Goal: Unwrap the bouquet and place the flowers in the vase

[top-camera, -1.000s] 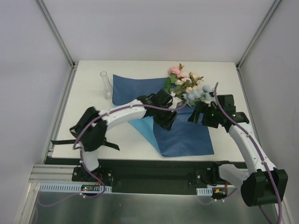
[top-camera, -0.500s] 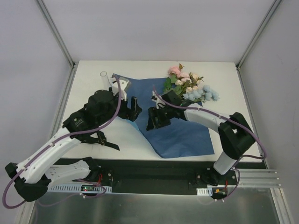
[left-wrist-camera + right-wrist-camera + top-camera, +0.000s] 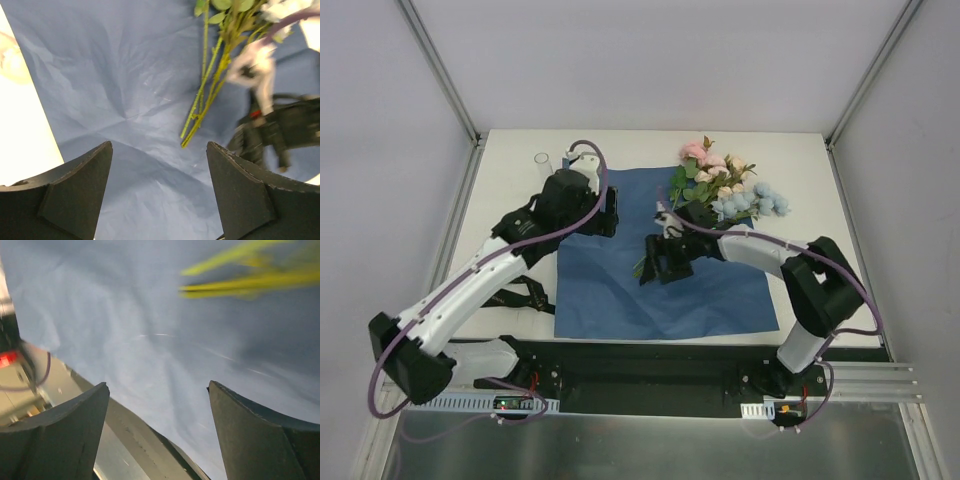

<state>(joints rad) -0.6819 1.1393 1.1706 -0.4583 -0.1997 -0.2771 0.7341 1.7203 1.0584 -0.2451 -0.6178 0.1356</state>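
At the far left corner of the blue paper sheet [image 3: 620, 295], just off its edge on the white table [image 3: 500, 150], the vase [image 3: 546, 172] stands upright. Beside the sheet's left edge, nearer to the arm bases, a black ribbon [image 3: 532, 293] lies on the table, partly hidden under the left arm.

Above the far left part of the sheet hangs the left gripper [image 3: 159, 150]. Its jaws are released and stand wide apart, and between them I can see only creased blue paper. The sheet itself lies opened and flat on the table.

Near the middle of the sheet are the cut ends of the green stems [image 3: 202, 102]. They lie bare on the paper, close together, and run up toward the sheet's far right corner.

Just beside these stem ends, over the middle of the sheet, is the right gripper [image 3: 157, 390]. Its jaws are also released and grasp nothing; in its own wrist view the stems are blurred and pass beyond the fingertips, apart from both.

At the far right corner of the sheet rest the heads of the flowers [image 3: 725, 185]: pink and cream blooms reach past the far edge, and light-blue ones lie toward the right edge.
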